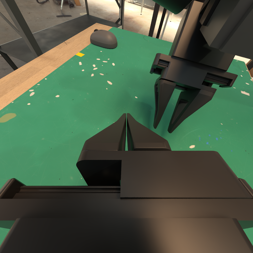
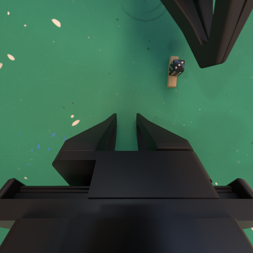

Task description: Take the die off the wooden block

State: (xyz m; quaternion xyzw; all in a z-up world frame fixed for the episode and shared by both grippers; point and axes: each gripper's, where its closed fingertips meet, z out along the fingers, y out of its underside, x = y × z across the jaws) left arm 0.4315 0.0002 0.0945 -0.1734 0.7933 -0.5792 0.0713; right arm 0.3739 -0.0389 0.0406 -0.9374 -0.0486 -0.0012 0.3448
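Note:
In the right wrist view a black die (image 2: 176, 67) with white pips sits on about the middle of a small tan wooden block (image 2: 172, 80) lying on the green mat. My right gripper (image 2: 126, 114) is open and empty, high above the mat, with the die ahead and to its right. My left gripper (image 1: 126, 113) is shut and empty; its closed fingers also show at the top right of the right wrist view (image 2: 213, 60), just right of the die. The right gripper shows in the left wrist view (image 1: 162, 130), pointing down. The die and block are hidden in the left wrist view.
A grey computer mouse (image 1: 104, 39) lies at the far edge of the green mat (image 1: 68, 123). A wooden table strip (image 1: 34, 68) runs along the left. A yellow tape mark (image 1: 80, 54) sits at the mat's border. Dark frame legs stand beyond the table.

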